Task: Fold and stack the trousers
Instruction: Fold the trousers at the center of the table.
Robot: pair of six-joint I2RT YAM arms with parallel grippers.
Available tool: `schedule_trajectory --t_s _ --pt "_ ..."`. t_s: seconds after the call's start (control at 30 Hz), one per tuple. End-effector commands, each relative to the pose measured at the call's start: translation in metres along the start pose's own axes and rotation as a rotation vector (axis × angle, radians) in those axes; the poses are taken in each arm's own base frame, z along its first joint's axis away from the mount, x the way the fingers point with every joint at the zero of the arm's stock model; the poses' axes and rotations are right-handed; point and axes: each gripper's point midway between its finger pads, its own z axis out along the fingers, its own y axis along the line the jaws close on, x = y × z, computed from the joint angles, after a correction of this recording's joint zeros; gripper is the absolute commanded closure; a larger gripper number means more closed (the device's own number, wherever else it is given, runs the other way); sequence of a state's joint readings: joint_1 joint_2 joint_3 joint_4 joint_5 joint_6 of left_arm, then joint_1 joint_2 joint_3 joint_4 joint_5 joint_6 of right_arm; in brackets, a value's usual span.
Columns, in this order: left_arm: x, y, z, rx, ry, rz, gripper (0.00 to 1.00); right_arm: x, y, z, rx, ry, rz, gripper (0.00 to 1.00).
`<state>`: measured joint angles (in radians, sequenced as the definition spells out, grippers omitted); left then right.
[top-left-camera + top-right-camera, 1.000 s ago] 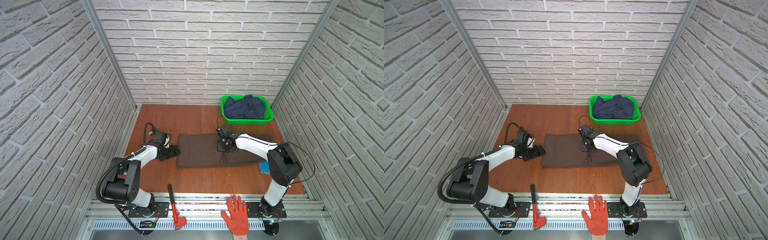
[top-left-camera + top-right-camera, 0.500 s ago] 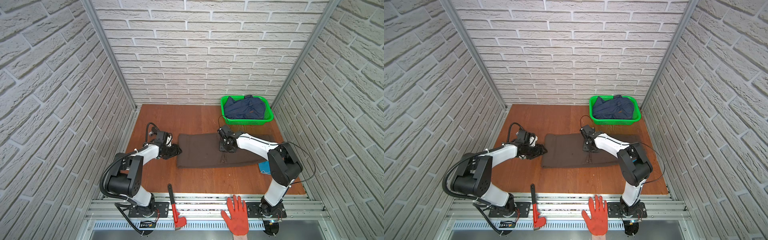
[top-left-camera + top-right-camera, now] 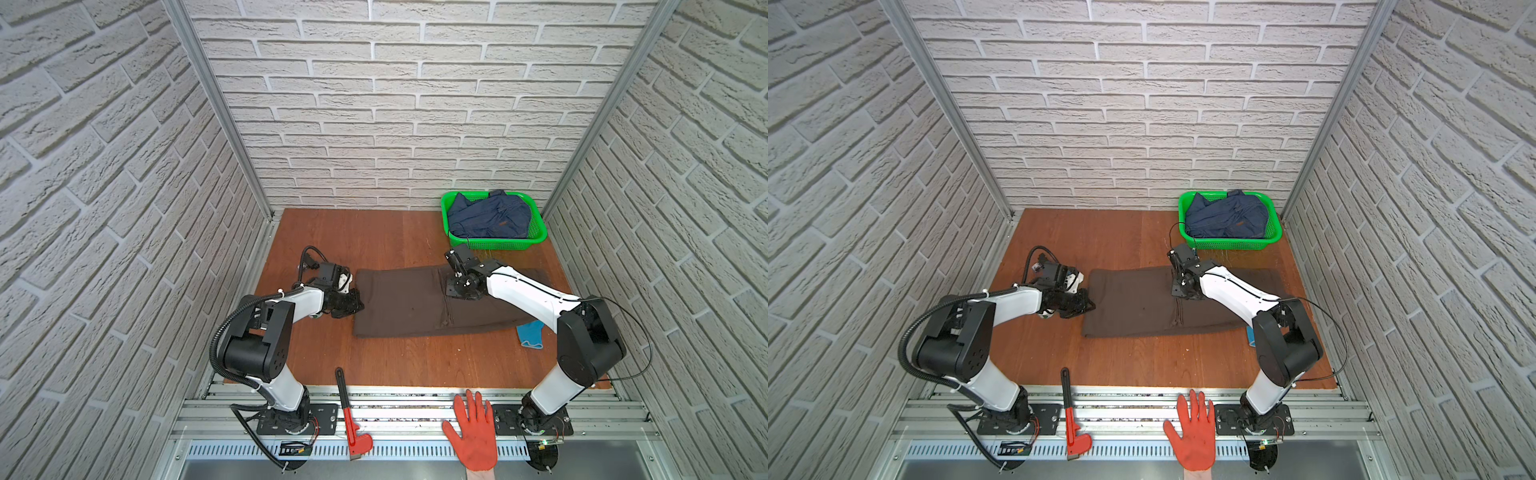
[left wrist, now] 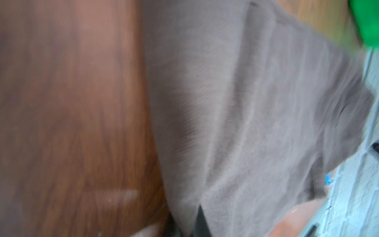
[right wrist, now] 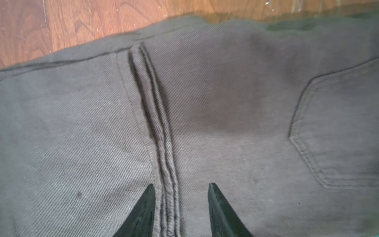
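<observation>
The trousers [image 3: 407,303] [image 3: 1133,303] lie flat in a long dark brown strip across the middle of the wooden table. My left gripper [image 3: 357,305] [image 3: 1090,307] is at their left end, shut on the trousers' edge. The blurred left wrist view shows fabric [image 4: 256,102] pinched between the dark fingers of the left gripper [image 4: 188,221]. My right gripper [image 3: 451,291] [image 3: 1177,293] rests on the far side of the trousers, near their middle. In the right wrist view the right gripper [image 5: 180,184] is open, its tips astride a ridged hem fold [image 5: 162,133], beside a pocket seam [image 5: 303,147].
A green basket [image 3: 494,245] [image 3: 1229,245] at the back right holds a dark blue denim garment [image 3: 490,216]. A small blue cloth [image 3: 530,334] lies by the trousers' right end. A red wrench [image 3: 351,415] and an orange-gloved hand [image 3: 473,432] rest on the front rail.
My left gripper stayed at the trousers' left edge. My right gripper opened from shut and stayed over the hem fold.
</observation>
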<state>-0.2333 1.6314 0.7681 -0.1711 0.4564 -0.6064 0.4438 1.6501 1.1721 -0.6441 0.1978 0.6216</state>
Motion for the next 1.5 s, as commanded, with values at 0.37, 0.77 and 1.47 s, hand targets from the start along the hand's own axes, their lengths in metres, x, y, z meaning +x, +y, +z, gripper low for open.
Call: schedule_trajectory --t_s 0.37,0.77,1.47 --pt "-0.013 0.056 -0.112 -0.460 -0.105 -0.004 1.00 -0.020 -0.036 -0.022 -0.013 -0.072 0.041 0.51" --pt "-0.032 0.093 -0.188 -0.666 -0.168 -0.024 1.00 -0.041 -0.085 -0.012 0.008 -0.073 0.169 0.45" --pt "-0.058 0.066 -0.220 -0.538 -0.257 -0.011 1.00 -0.025 -0.048 0.055 -0.308 0.109 0.231 0.43"
